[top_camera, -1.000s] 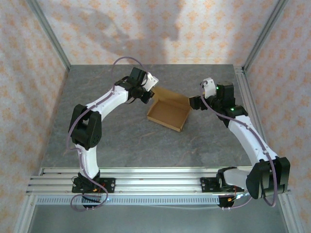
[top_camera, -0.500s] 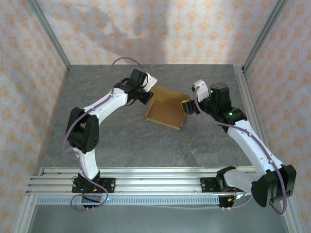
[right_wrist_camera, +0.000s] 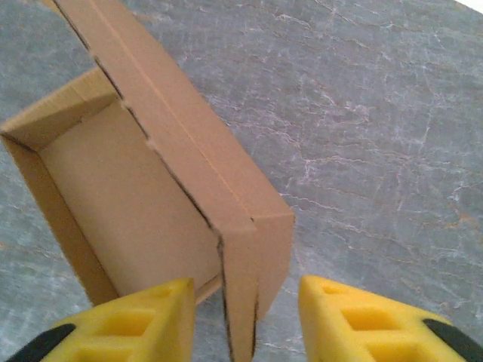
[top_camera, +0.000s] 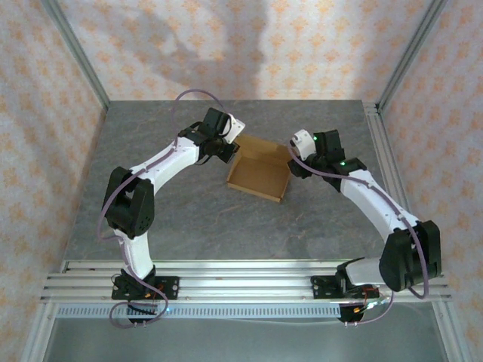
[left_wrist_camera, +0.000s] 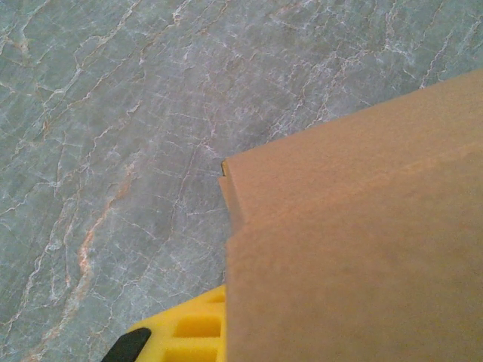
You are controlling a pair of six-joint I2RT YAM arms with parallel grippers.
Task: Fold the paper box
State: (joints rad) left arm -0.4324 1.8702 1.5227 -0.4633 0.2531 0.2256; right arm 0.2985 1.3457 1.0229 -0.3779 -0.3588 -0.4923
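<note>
Partly hidden, left pincer tight on paper box; right pincer agape astride it.

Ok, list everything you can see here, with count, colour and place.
paper box: one, brown, mid-table, open side up.
table: one, grey marbled, beneath everything.
walls: three, pale with orange pattern, around the table.
rail: one, silver, near edge.
arms: two, white and black, rising from the rail.
left gripper: one, black and yellow, shut on the box's far left corner.
right gripper: one, black and yellow, open, straddling the box's right wall.
</note>
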